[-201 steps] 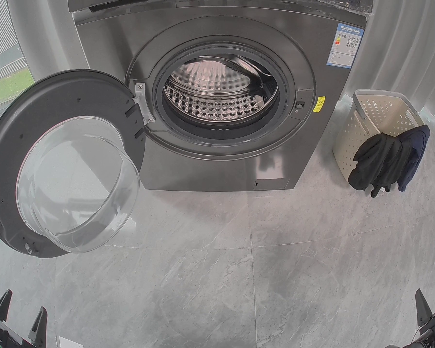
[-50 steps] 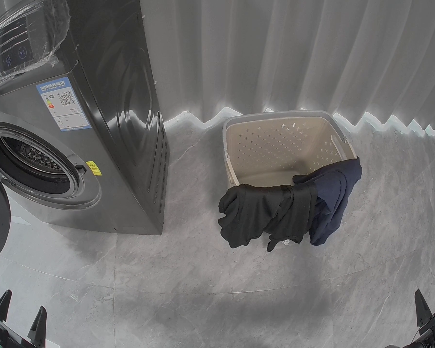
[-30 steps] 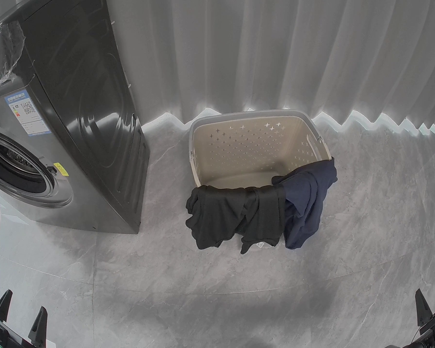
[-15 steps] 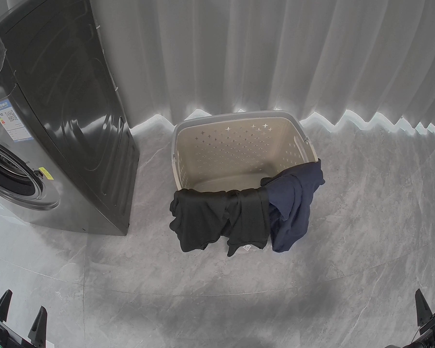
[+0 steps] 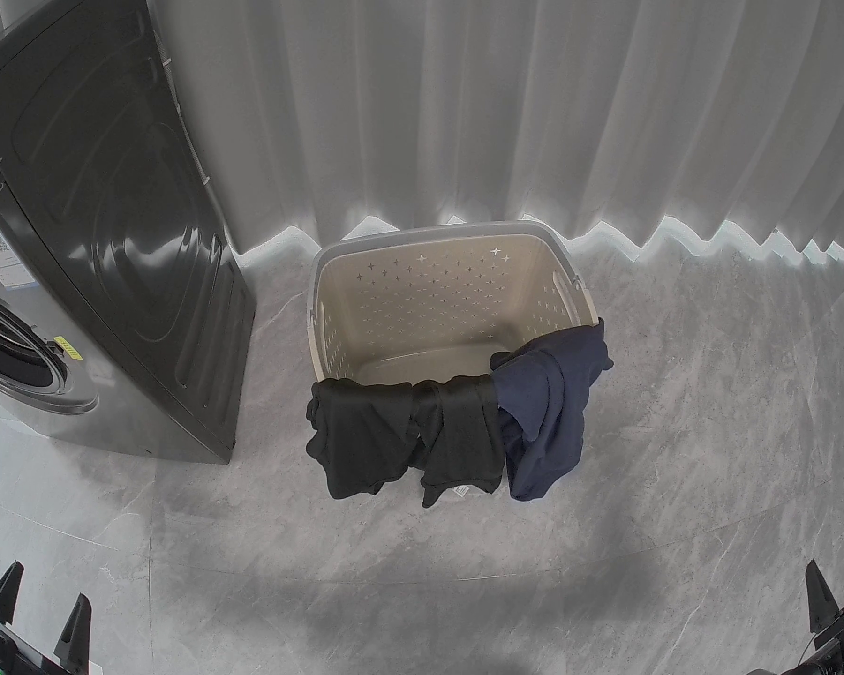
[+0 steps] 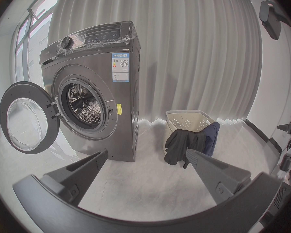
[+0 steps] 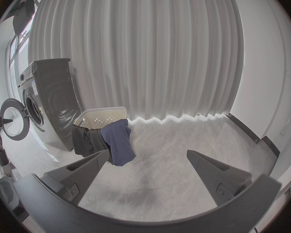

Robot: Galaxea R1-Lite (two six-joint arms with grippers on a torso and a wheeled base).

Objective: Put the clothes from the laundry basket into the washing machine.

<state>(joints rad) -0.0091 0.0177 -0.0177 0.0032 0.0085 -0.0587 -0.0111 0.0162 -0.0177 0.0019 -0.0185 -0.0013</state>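
Camera panned onto laundry basket | left fingers, right fingers low, unmoved | both spread wide, empty

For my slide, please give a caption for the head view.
Laundry basket beside the washing machine, with a black garment and a navy garment draped over its near rim.

The right gripper, fingers wide apart, faces the laundry basket beside the washing machine, a black garment and a navy garment draped over its rim.
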